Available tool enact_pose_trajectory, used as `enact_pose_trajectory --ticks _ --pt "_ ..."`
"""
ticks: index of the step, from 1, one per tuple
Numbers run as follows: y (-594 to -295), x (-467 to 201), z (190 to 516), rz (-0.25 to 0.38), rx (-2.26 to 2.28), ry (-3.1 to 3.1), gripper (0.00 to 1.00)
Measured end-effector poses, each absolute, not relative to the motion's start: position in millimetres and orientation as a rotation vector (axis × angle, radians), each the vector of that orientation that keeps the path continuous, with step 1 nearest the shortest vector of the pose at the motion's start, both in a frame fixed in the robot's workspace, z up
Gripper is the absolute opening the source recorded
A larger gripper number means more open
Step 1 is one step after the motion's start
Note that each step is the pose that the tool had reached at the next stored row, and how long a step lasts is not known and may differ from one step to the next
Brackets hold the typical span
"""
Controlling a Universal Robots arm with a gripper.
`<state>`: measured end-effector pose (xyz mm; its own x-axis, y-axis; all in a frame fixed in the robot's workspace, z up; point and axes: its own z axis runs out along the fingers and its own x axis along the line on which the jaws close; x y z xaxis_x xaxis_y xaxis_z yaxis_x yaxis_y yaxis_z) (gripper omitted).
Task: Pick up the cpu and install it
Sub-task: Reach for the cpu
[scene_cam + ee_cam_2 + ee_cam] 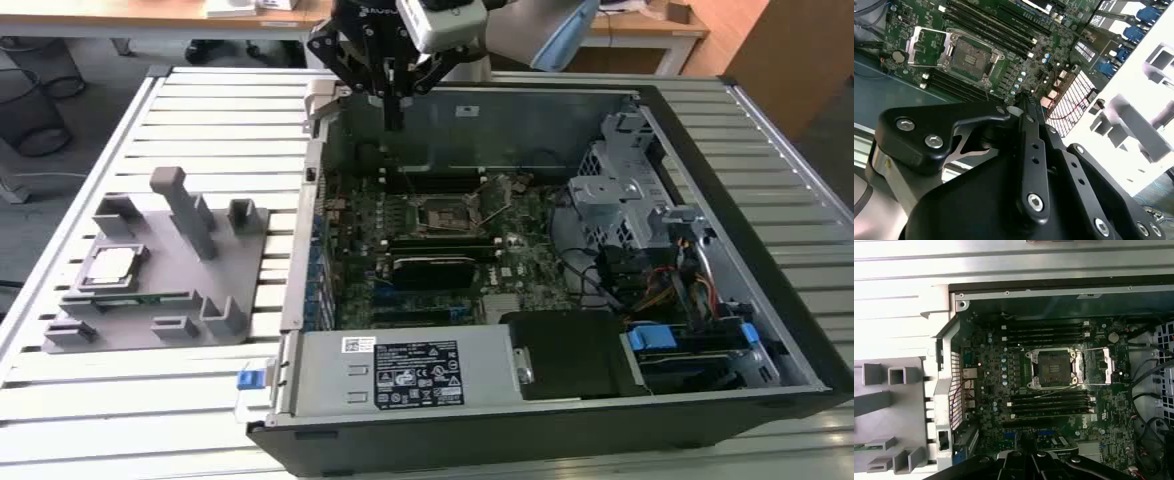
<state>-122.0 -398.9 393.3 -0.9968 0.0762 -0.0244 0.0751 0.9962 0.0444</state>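
The cpu (110, 263), a small silver square, lies on the grey fixture (174, 290) at the exterior view's left, outside the computer case. My gripper (395, 126) hangs over the far left corner of the open case, well away from the cpu, fingers pointing down, shut and holding nothing. In both wrist views the gripper's black linkage (1024, 165) (1029, 460) sits in the foreground. The motherboard socket (437, 212) (971, 57) (1054, 367) stands bare, its metal lid (926, 47) (1109, 365) flipped open beside it.
The case's walls (534, 100) ring the motherboard. Black memory slots (1046, 332) flank the socket. A power supply (400, 375) and drive cage with cables (641, 220) fill the near and right side. A green memory stick (127, 297) lies on the fixture among upright grey posts (180, 205).
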Motion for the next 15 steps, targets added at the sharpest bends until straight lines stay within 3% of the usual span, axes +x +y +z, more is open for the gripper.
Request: enact_pose_trajectory --ticks 15 --pt "-398.9 -124.5 393.3 0.068 0.118 3.112 0.11"
